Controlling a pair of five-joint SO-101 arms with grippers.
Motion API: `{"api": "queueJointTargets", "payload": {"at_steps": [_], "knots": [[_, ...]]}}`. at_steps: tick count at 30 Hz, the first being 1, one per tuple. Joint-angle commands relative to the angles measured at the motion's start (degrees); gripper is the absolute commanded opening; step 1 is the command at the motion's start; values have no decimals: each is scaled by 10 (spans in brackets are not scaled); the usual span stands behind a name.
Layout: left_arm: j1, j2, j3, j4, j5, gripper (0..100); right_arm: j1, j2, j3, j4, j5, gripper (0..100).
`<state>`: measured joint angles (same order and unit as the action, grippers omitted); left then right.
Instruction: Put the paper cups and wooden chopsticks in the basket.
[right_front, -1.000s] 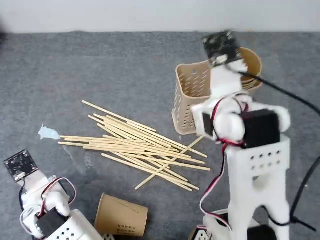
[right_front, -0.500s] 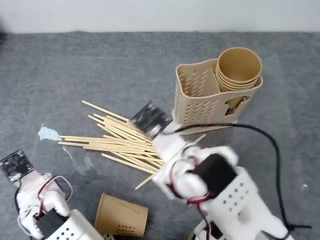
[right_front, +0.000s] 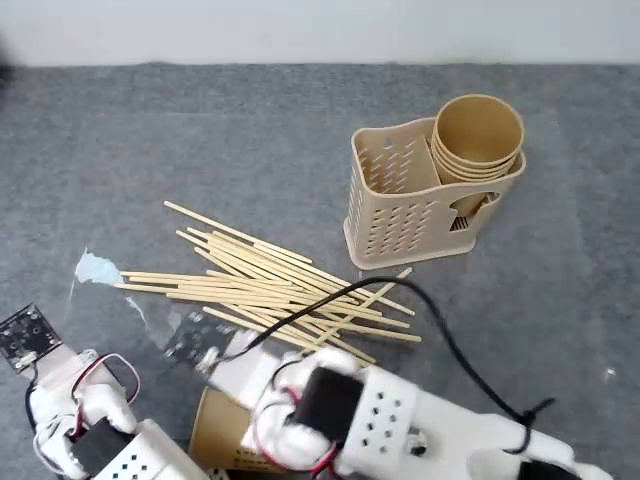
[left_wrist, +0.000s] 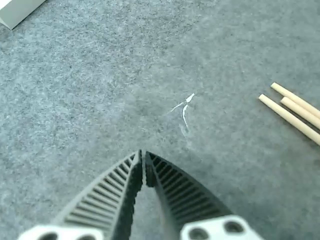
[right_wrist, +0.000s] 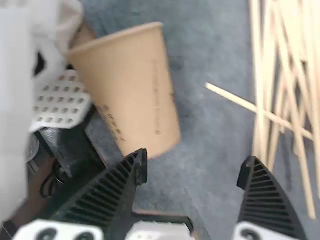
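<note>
Nearest to you, your left gripper (left_wrist: 143, 159) sits low over the grey mat (left_wrist: 100, 75) at the near left corner. Its fingers are pressed together with nothing between them. The ends of a few chopsticks (left_wrist: 292, 112) lie off to one side, apart from the tips.

Your right gripper (right_wrist: 192, 167) hangs closer to the middle, fingers spread wide and holding nothing. The loose paper cup (right_wrist: 125, 87) lies on its side on the mat just ahead of those fingers; you cannot tell whether it touches them. From above, that cup is partly hidden beneath the right arm (right_front: 340, 415), close beside the left arm (right_front: 85, 420). A black cable (right_front: 440, 338) loops from the right arm across the mat.

Further out, the chopsticks lie flat in a loose, overlapping pile, with a small pale scrap (right_front: 97, 267) near its left end.

Farthest away, the basket (right_front: 400, 215) stands upright just beside the pile's right end. A stack of cups (right_front: 478, 135) sits nested in its right-hand compartment, mouths up.
</note>
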<state>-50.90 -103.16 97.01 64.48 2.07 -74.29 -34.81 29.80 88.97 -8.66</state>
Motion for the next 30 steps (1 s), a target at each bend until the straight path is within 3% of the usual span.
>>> {"api": "queueJointTargets", "payload": {"at_steps": [1,10,17,25,30], "knots": [[-4,-9,-6,-11,-4,13,-32,26,-3,-31,-21,302],[-5,-9,-6,-11,-3,13,-33,75,5,-47,-29,299],[-5,-9,-6,-10,-3,13,-34,80,126,-150,-29,299],[-3,-9,-6,2,-3,13,-32,83,140,-170,-25,299],[-4,-9,-6,2,-3,13,44,80,150,-217,-5,300]]}}
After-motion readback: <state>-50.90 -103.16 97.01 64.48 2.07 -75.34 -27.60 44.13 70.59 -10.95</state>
